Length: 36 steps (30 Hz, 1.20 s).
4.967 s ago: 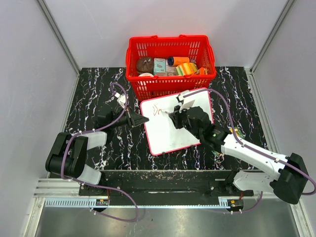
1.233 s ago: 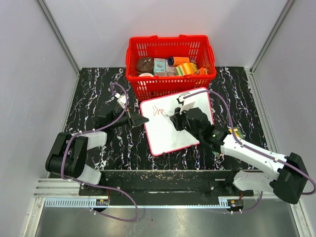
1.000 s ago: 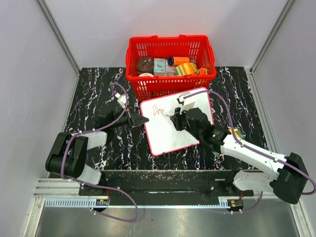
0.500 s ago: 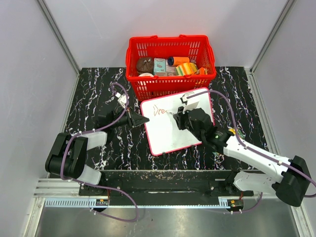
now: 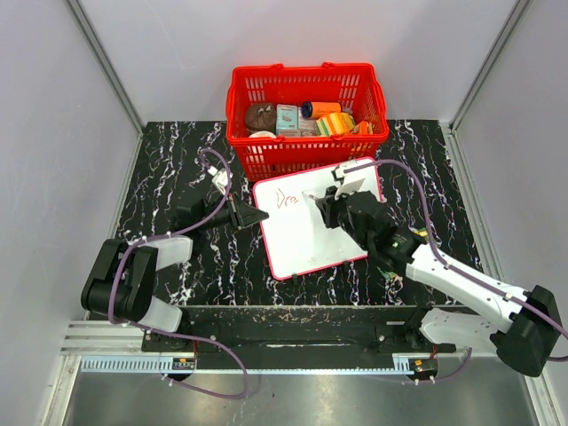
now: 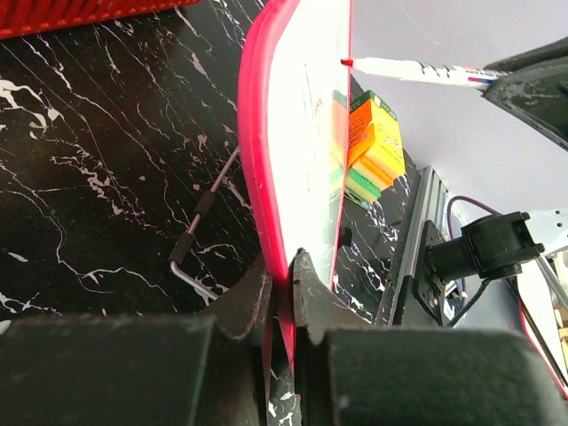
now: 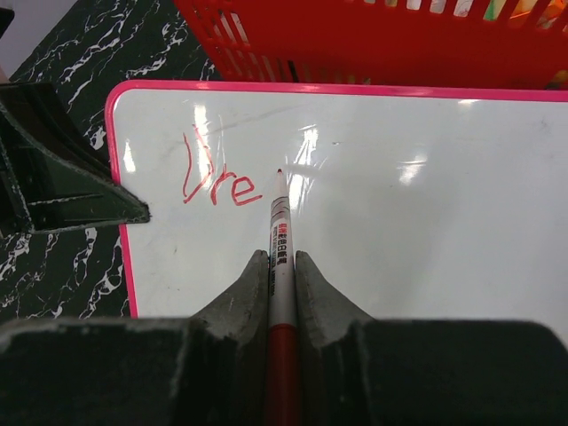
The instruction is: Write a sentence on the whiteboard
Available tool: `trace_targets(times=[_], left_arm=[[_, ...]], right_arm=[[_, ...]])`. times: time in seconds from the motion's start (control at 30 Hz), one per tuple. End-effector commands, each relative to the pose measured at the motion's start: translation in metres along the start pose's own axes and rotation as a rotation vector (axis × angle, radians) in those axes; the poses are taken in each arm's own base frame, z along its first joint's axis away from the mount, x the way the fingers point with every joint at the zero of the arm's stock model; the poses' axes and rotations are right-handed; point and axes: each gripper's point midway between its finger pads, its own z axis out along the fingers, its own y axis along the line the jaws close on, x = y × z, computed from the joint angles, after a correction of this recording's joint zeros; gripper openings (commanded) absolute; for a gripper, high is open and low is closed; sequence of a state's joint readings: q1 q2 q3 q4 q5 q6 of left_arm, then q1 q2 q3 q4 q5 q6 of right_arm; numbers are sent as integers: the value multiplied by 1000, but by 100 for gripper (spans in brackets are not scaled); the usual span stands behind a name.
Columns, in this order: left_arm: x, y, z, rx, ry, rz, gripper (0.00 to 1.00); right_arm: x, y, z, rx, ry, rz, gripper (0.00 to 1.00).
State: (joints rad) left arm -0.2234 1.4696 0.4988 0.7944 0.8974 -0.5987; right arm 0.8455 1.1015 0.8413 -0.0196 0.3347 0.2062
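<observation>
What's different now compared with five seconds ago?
The red writing has grown from the first few strokes to about "Dre". The right tool, shut on the marker, shifted slightly right along the line. The left tool stays clamped on the left edge of the whiteboard; it and the basket have not moved.

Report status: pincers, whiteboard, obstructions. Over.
Left pincer shut on whiteboard rim. Right pincer shut on marker, tip just right of sentence, only "Dre" so far. Red basket beyond far edge, off the writing line.
</observation>
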Motion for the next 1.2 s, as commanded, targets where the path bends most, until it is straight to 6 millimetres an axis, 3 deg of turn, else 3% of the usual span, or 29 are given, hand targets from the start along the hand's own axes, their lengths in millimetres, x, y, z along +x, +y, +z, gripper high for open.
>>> trace_targets(times=[0.0, 0.57, 0.97, 1.17], left_arm=[[-4, 2, 4, 0, -3, 159, 0], [-3, 2, 5, -3, 0, 159, 0], [-2, 2, 5, -1, 3, 160, 0], [-2, 2, 5, -3, 3, 160, 0]], right_arm=[[-29, -4, 0, -31, -82, 64, 0], [-19, 1, 2, -69, -49, 37, 0], [-3, -4, -4, -60, -11, 48, 0], [-5, -9, -1, -24, -21, 51, 0]])
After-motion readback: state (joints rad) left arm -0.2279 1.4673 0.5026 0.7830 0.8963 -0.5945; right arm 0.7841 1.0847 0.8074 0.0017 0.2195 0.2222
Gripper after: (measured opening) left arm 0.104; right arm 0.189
